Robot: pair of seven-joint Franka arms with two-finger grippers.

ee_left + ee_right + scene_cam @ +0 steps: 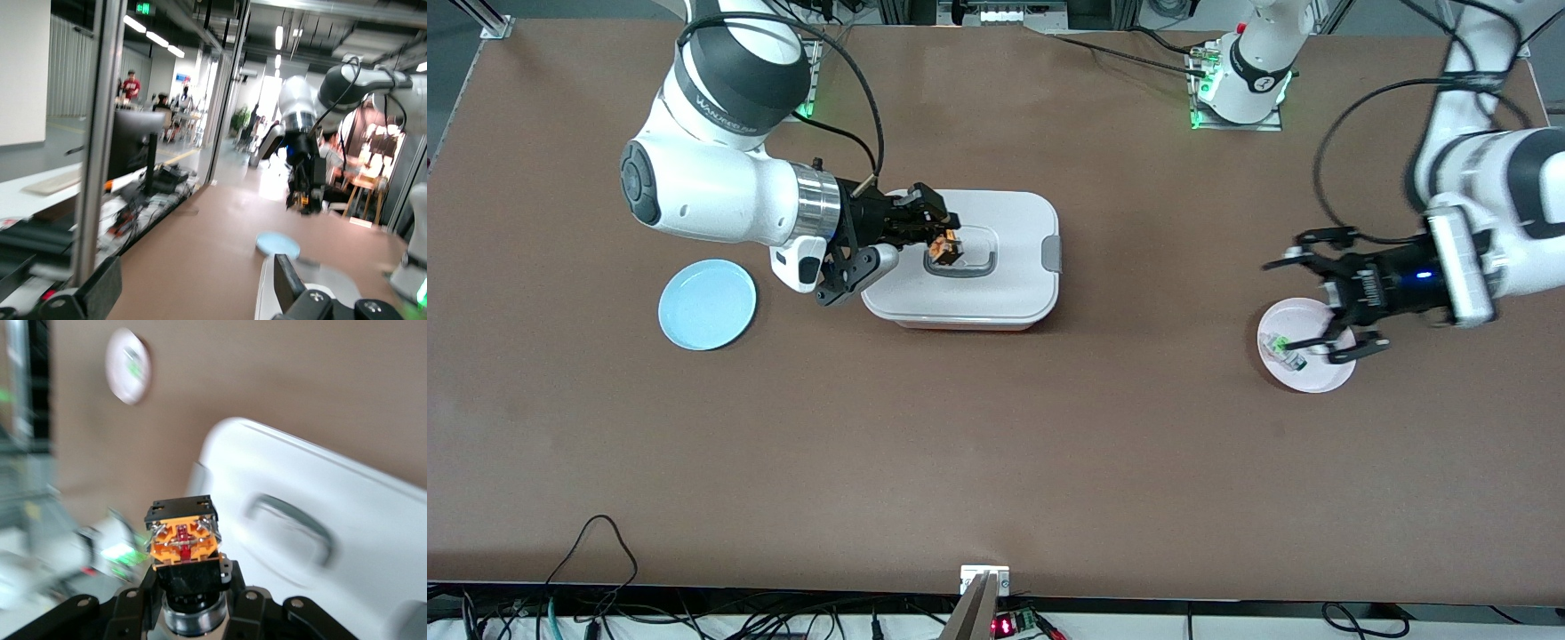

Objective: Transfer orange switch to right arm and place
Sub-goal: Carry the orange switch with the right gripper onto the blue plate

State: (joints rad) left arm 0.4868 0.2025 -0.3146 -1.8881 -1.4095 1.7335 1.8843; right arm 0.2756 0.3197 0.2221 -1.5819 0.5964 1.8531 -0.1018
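From my remote station I see the right arm's slim black gripper (947, 238) clamped on the tiny black-and-orange switch (944, 248), holding it in the air over the white rounded-rectangular lidded container (1014, 293), above the grey loop handle (983, 267) on its lid. In the right wrist view the switch (183, 543) sits upright between the black fingers (133, 603), its orange section showing a small red centre under a black cap, with the container's lid (373, 540) below it.

The left arm's black open-linkage claw gripper (1303, 302) hangs over the small pink round plate (1320, 380) near the left arm's end of the table, its fingers spread apart and holding nothing. A small green-and-white part (1285, 351) lies on that plate.

A pale blue round plate (707, 304) lies on the brown tabletop (996, 462) toward the right arm's end, beside the white container and well apart from the pink plate.
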